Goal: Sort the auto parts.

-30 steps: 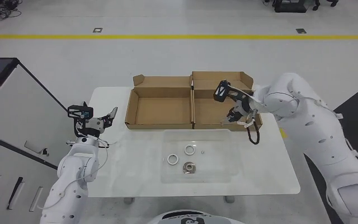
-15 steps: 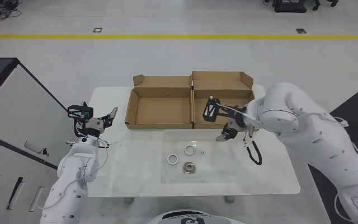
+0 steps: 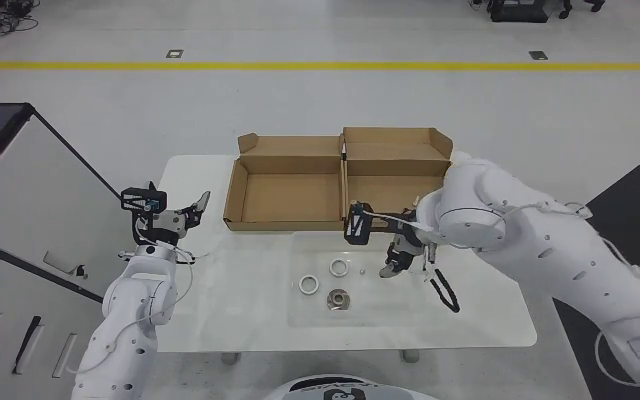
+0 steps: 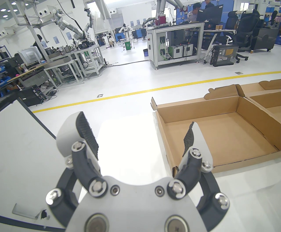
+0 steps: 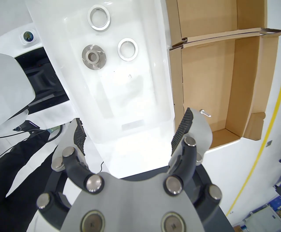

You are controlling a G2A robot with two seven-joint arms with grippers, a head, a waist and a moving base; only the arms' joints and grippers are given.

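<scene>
In a clear tray point(image 3: 400, 300) at the table's middle lie two metal rings point(image 3: 308, 285) point(image 3: 339, 268), a flanged hub point(image 3: 339, 298) and a tiny loose piece point(image 3: 362, 268). My right gripper point(image 3: 390, 267) hangs over the tray's right part, open and holding nothing. Its wrist view has the rings point(image 5: 98, 17) point(image 5: 127, 49), the hub point(image 5: 94, 57) and the tiny piece point(image 5: 130, 76) ahead of the gripper point(image 5: 132, 119). A small bolt point(image 5: 205, 113) lies in the right cardboard box point(image 5: 208, 72). My left gripper point(image 3: 190, 212) point(image 4: 136, 123) is open over the table's left end.
Two open cardboard boxes stand side by side behind the tray, the left one point(image 3: 285, 197) point(image 4: 219, 136) empty, the right one point(image 3: 390, 190) partly covered by my right arm. A grey panel point(image 3: 40, 200) leans off the table's left side.
My right arm has swung from over the right box forward and leftward to the tray, gripper open. The left arm has stayed still.
</scene>
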